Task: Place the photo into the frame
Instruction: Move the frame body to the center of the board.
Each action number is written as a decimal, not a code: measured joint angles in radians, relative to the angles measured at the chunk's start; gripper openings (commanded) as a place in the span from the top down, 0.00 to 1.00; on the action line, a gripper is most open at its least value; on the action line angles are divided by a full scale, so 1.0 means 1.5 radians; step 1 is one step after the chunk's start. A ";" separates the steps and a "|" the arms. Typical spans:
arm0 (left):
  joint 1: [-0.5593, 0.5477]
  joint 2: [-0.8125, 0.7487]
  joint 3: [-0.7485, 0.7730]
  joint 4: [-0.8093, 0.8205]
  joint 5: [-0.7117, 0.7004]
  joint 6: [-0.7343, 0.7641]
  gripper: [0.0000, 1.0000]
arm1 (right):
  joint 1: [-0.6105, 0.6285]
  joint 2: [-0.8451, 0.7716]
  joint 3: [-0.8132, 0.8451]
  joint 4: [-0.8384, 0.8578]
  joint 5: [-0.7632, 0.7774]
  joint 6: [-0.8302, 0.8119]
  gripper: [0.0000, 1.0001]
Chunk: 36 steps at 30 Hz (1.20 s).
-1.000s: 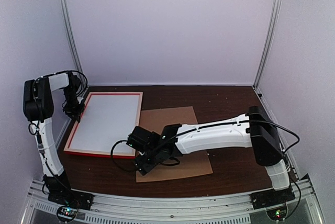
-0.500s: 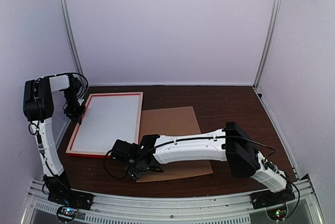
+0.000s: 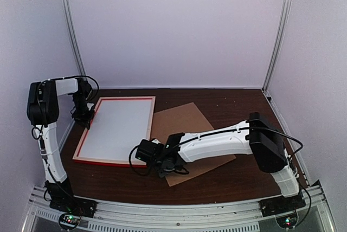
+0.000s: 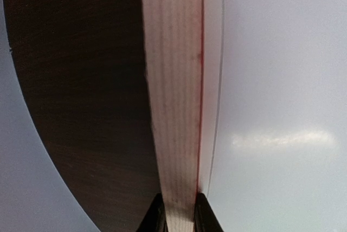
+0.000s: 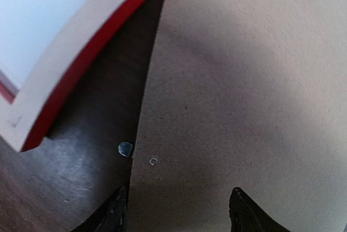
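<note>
The frame lies at the left of the table with its pale wood side up and red outer edges. A plain white surface fills its opening. The photo's printed picture shows in no view. My left gripper is shut on the frame's left rail near its middle, with a finger on each side. My right gripper is open, low over the near-left corner of the brown backing board. Its fingertips straddle the board's left edge, with the frame's near corner just left.
The backing board lies skewed on the dark wood table, right of the frame. A small metal tab sticks out at its left edge. Grey walls and two metal posts close in the sides and back.
My right arm swept left along the board's near edge and came back past where it started. The backing board turned and now lies skewed. The frame shifted slightly right with my left gripper.
</note>
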 measured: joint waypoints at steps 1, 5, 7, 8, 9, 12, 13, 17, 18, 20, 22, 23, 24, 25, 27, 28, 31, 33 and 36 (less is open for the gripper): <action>-0.005 0.000 -0.001 0.001 -0.001 0.000 0.93 | -0.007 -0.013 -0.024 0.012 0.000 0.009 0.40; -0.028 -0.004 -0.008 0.003 -0.002 0.000 0.93 | -0.030 -0.064 -0.117 0.063 -0.004 0.046 0.45; -0.035 -0.012 -0.019 0.003 0.005 -0.001 0.93 | -0.040 -0.090 -0.164 0.092 -0.006 0.064 0.47; -0.038 -0.017 -0.024 0.004 0.007 -0.003 0.93 | -0.046 -0.103 -0.187 0.106 -0.007 0.076 0.48; -0.039 -0.022 -0.032 0.004 0.011 -0.005 0.93 | -0.050 -0.112 -0.204 0.115 -0.007 0.083 0.49; -0.047 -0.042 -0.056 0.004 0.018 -0.018 0.93 | -0.060 -0.137 -0.250 0.146 -0.007 0.106 0.52; -0.049 -0.051 -0.067 0.005 0.021 -0.023 0.93 | -0.063 -0.146 -0.265 0.157 -0.008 0.113 0.53; -0.059 -0.092 -0.112 0.016 0.039 -0.047 0.93 | -0.072 -0.184 -0.329 0.186 0.001 0.143 0.57; -0.062 -0.101 -0.122 0.018 0.045 -0.052 0.93 | -0.073 -0.193 -0.342 0.188 0.004 0.148 0.58; -0.072 -0.123 -0.142 0.022 0.054 -0.060 0.93 | -0.076 -0.216 -0.378 0.194 0.011 0.164 0.58; -0.086 -0.138 -0.155 0.024 0.059 -0.069 0.93 | -0.078 -0.239 -0.411 0.194 0.017 0.180 0.59; -0.096 -0.145 -0.163 0.026 0.063 -0.075 0.93 | -0.078 -0.248 -0.424 0.195 0.020 0.187 0.59; -0.105 -0.149 -0.169 0.030 0.066 -0.080 0.93 | -0.078 -0.261 -0.442 0.196 0.021 0.196 0.59; -0.116 -0.154 -0.177 0.037 0.069 -0.087 0.93 | -0.079 -0.271 -0.455 0.196 0.022 0.203 0.60; -0.135 -0.160 -0.196 0.052 0.081 -0.099 0.93 | -0.080 -0.297 -0.487 0.197 0.022 0.218 0.60; -0.145 -0.163 -0.208 0.060 0.090 -0.106 0.93 | -0.081 -0.310 -0.502 0.197 0.022 0.224 0.60; -0.159 -0.164 -0.230 0.072 0.109 -0.116 0.93 | -0.085 -0.356 -0.550 0.193 0.020 0.240 0.59; -0.162 -0.164 -0.242 0.078 0.120 -0.122 0.93 | -0.089 -0.388 -0.573 0.191 0.018 0.244 0.56; -0.163 -0.166 -0.245 0.084 0.125 -0.127 0.93 | -0.099 -0.437 -0.587 0.191 0.013 0.240 0.46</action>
